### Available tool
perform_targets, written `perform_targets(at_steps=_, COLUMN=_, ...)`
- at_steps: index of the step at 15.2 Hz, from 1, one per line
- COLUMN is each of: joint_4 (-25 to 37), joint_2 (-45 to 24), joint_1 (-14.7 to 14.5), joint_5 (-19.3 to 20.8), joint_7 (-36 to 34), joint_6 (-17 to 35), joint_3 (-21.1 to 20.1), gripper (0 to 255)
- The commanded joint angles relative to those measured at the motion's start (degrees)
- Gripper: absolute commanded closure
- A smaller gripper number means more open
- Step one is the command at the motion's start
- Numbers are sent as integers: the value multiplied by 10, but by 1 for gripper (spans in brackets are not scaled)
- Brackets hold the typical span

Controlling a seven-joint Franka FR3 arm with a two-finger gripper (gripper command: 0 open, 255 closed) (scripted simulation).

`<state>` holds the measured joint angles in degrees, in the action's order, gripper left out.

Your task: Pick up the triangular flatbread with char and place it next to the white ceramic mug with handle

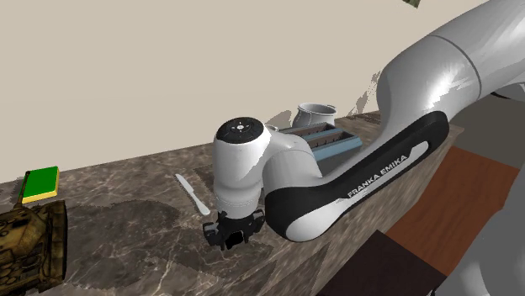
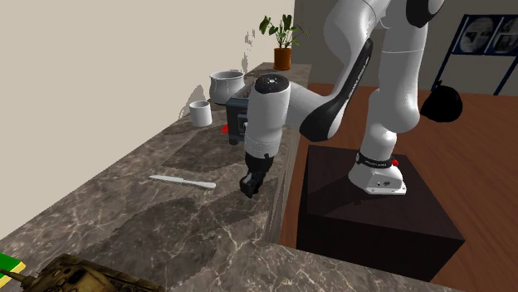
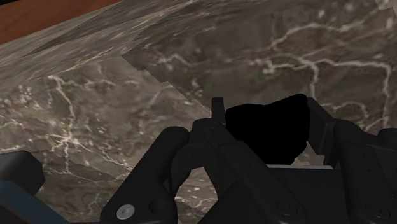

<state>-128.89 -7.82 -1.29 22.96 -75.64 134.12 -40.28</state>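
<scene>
Holding a black lump, judged to be the flatbread (image 3: 270, 130), clamped between the fingers (image 3: 321, 124), low over the front edge of the table (image 2: 108, 199); held clear of the marble, probably to carry without dragging. Next, judged: across to the white mug (image 2: 200, 112) by the back edge, past the white knife (image 2: 183, 181).

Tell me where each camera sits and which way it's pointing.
Shoulder view: beside and behind the stand, looking down over the marble counter; the white arm reaches across to the gripper.
Second exterior view: at the counter's other end, looking along it toward the arm; whole arm and stand show.
Wrist view: on the hand, looking down at the counter; the gripper's black body shows.
Both exterior views share the white knife beside the gripper.
</scene>
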Motion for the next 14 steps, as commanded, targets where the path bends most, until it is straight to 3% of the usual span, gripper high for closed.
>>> perform_targets(at_steps=1, joint_4=2, joint_2=7, joint_1=1, joint_5=-8, joint_7=6, joint_6=-5, joint_3=-2, gripper=255)
perform_targets(at_steps=14, joint_4=37, joint_2=83, joint_1=10, joint_5=-95, joint_7=80, joint_6=-85, joint_3=-11, gripper=255)
